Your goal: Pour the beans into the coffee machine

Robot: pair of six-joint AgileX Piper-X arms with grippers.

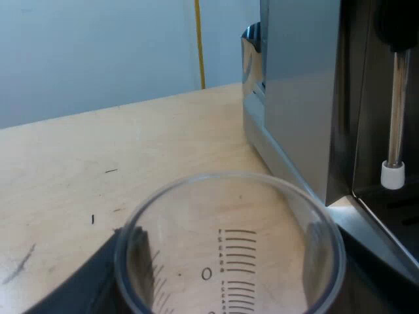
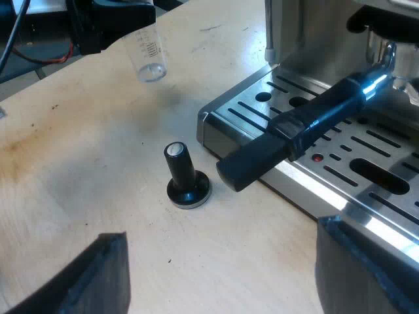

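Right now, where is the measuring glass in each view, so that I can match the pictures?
Left wrist view: the measuring glass is close up, held in the jaws of the left gripper, beside the machine.
Right wrist view: it is farther off, beyond the tamper.
Shared landmark: the machine.

A small tamper with a black knob and a round, metal-rimmed base (image 2: 186,176) is standing upright on the pale wooden worktop (image 2: 78,163), just ahead of the right gripper (image 2: 219,232). A metal holder with a long dark handle (image 2: 294,131) is jutting toward that gripper, its free end hanging above the worktop, near the tamper but apart from it. Beyond the left gripper (image 1: 229,261) the worktop is showing a few dark scuffs, and a pale blue wall (image 1: 98,52) with a thin yellow vertical strip (image 1: 199,42) is rising behind it.
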